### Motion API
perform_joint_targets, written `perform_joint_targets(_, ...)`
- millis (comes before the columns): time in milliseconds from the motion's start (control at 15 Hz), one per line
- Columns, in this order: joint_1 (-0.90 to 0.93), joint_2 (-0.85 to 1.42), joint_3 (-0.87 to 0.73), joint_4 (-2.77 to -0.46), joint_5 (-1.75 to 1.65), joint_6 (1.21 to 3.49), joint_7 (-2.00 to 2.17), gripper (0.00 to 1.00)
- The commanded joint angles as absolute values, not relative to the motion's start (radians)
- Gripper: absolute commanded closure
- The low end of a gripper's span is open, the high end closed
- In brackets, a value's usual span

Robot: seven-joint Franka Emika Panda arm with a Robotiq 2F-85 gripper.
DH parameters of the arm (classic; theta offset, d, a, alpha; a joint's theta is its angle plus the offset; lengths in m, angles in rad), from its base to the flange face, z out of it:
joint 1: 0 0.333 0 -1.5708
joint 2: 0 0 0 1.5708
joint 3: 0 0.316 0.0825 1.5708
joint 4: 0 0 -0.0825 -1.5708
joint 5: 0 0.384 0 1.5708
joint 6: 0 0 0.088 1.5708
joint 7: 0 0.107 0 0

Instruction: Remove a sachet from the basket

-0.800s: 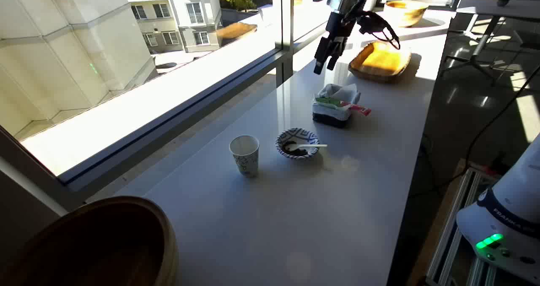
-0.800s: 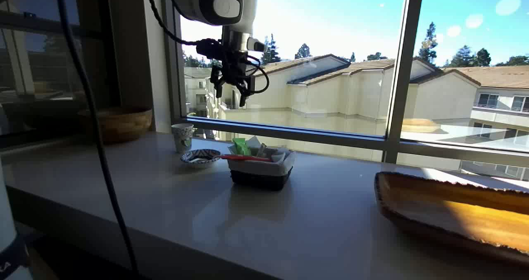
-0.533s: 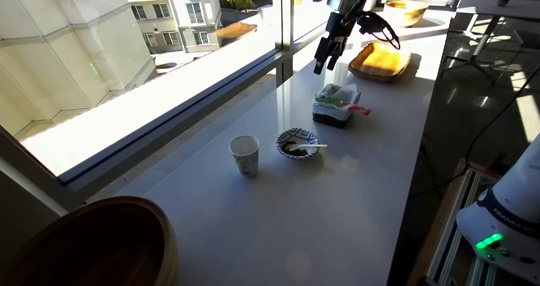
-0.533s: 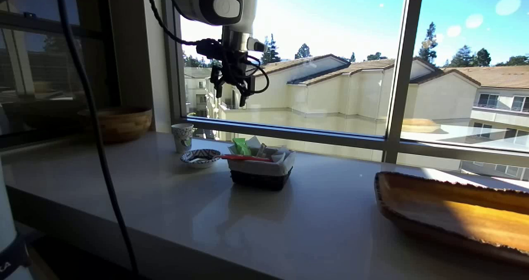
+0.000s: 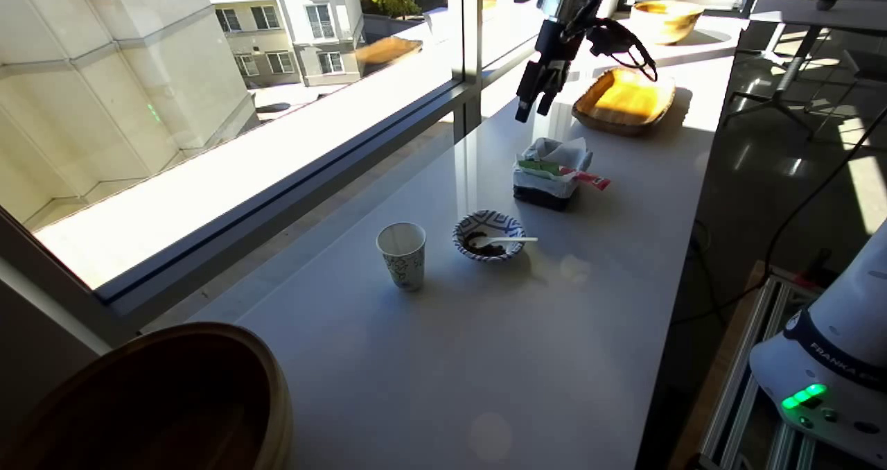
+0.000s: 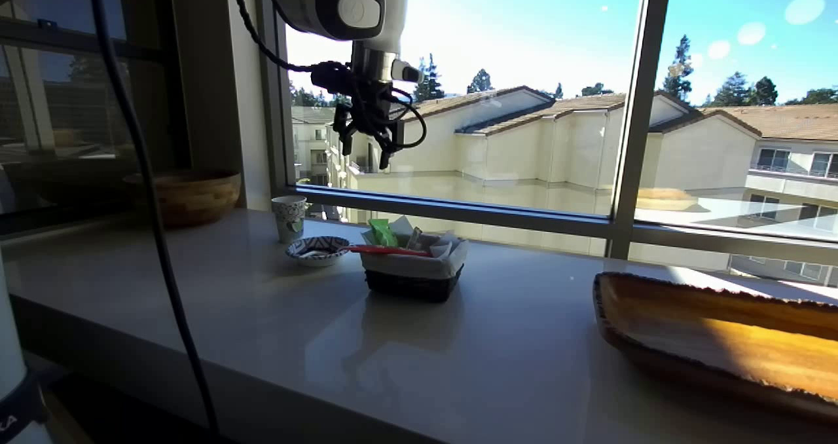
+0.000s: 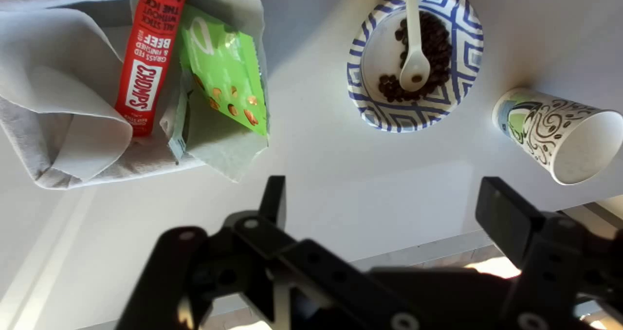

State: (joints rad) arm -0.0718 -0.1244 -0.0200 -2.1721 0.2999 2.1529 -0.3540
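The basket (image 6: 412, 285) is small, dark and rectangular, with a pale cloth lining, and stands on the white counter; it also shows in an exterior view (image 5: 540, 197) and in the wrist view (image 7: 51, 178). A green sachet (image 7: 226, 72) leans on its rim. A red stick packet (image 7: 151, 57) lies across it and juts over one side in both exterior views. A small pale packet (image 7: 179, 125) sits between them, partly hidden. My gripper (image 7: 382, 198) (image 6: 365, 157) is open and empty, pointing down. It hangs well above the counter, higher than the basket, and touches nothing.
A patterned paper bowl (image 7: 357, 79) with dark beans and a white spoon (image 7: 413, 52) stands beside the basket. A paper cup (image 7: 540, 125) is beyond it. A wooden tray (image 6: 645, 359) and a large wooden bowl (image 5: 278, 401) stand on the counter. A window frame (image 6: 524, 218) runs behind.
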Motion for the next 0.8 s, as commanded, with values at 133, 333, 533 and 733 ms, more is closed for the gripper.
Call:
perform_joint_targets(133,-0.051,-0.124,-0.040,-2.171,0.296,2.152,-0.351,0.00)
perform_joint_targets(333,-0.051,-0.124,-0.040,-2.171,0.296,2.152,-0.351,0.00)
perform_joint_targets(533,-0.059,-0.118,-0.052,-2.174,0.300,2.153,-0.358,0.00)
perform_joint_targets(733,-0.069,-0.108,-0.086,-2.179,0.335,2.153,-0.404,0.00)
